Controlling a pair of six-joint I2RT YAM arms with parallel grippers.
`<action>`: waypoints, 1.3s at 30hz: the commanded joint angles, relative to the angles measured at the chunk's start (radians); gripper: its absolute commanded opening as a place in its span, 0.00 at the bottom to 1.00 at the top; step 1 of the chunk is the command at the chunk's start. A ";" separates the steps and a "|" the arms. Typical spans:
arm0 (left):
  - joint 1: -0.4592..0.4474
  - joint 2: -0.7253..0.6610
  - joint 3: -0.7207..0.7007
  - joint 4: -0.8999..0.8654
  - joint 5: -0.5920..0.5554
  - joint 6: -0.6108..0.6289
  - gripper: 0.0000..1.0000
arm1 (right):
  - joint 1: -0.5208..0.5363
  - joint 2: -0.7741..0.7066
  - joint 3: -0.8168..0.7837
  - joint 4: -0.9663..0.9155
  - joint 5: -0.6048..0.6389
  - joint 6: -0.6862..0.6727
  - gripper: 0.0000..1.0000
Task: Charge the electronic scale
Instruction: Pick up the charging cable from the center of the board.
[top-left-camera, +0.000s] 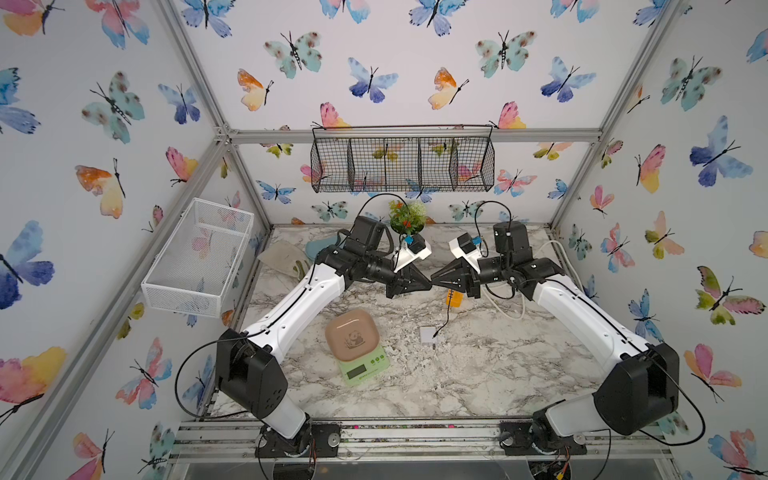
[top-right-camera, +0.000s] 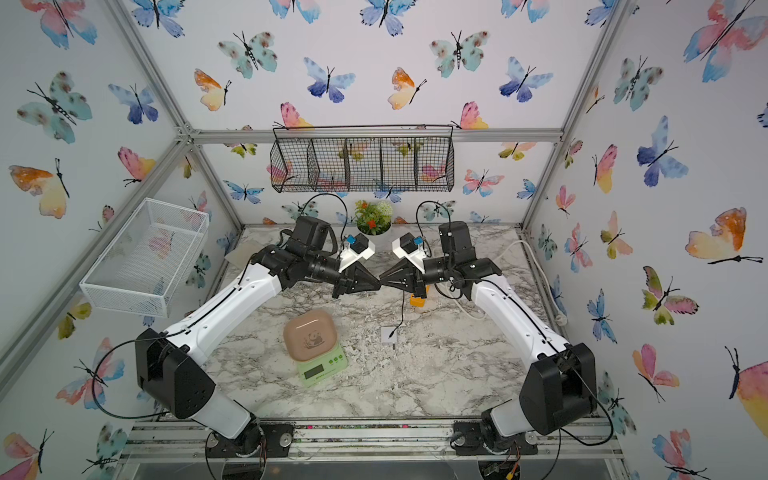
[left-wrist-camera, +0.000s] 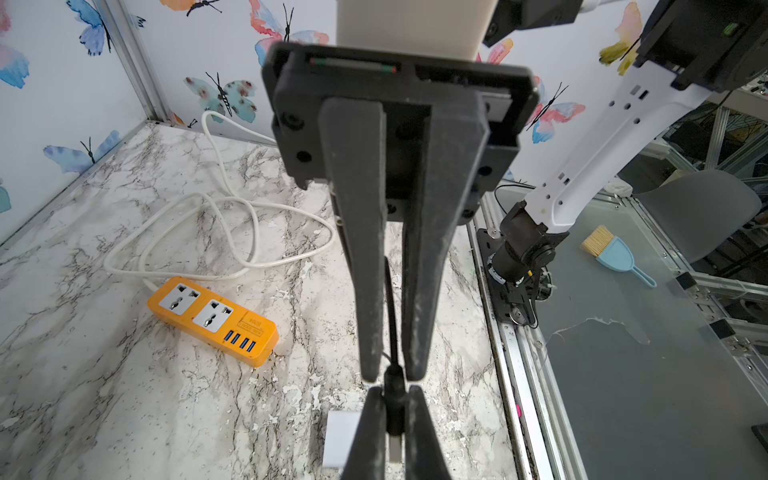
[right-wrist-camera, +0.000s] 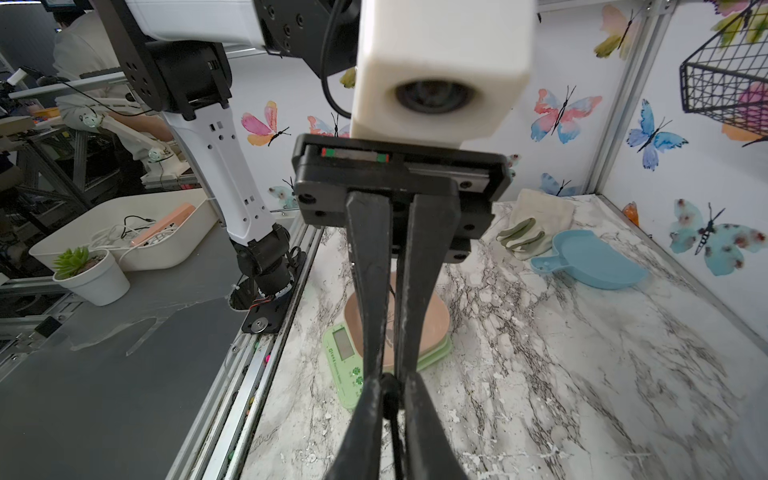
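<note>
Both arms meet tip to tip in mid-air over the middle of the marble table (top-left-camera: 478, 374), and it looks like a handover. The left gripper (right-wrist-camera: 390, 372) is clamped tight on the plug (left-wrist-camera: 395, 405) of the black cable (top-left-camera: 447, 316). The right gripper (left-wrist-camera: 392, 372) stands narrow around the cable just behind that plug. Whether its pads bite, I cannot tell.

The cable hangs down from the meeting point to the white charger cube (top-left-camera: 428, 334) lying flat on the table. I cannot tell if it is plugged in there.

The electronic scale (top-left-camera: 358, 345) sits on the table near the front edge, on the left arm's side, well apart from both grippers. Its panda tray is on top, and no lead reaches it.

So by my reading the task is under way, not near done. The cable is up, but the scale is unconnected. The orange power strip (left-wrist-camera: 212, 320) shows every outlet free, so charger into strip and plug into scale both remain.

The count: one scale, one black cable, one charger cube. There is one power strip, with two sockets and four blue USB ports, and two grippers.
</note>
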 joint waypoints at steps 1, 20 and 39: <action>-0.006 0.011 0.021 -0.020 -0.003 0.013 0.06 | 0.001 0.007 0.019 -0.035 0.002 -0.004 0.20; -0.006 0.024 0.047 -0.036 -0.007 0.017 0.06 | -0.001 0.021 0.020 -0.047 0.016 0.002 0.21; -0.009 -0.015 0.008 0.057 -0.059 -0.048 0.74 | -0.001 0.003 0.010 0.010 0.087 0.064 0.02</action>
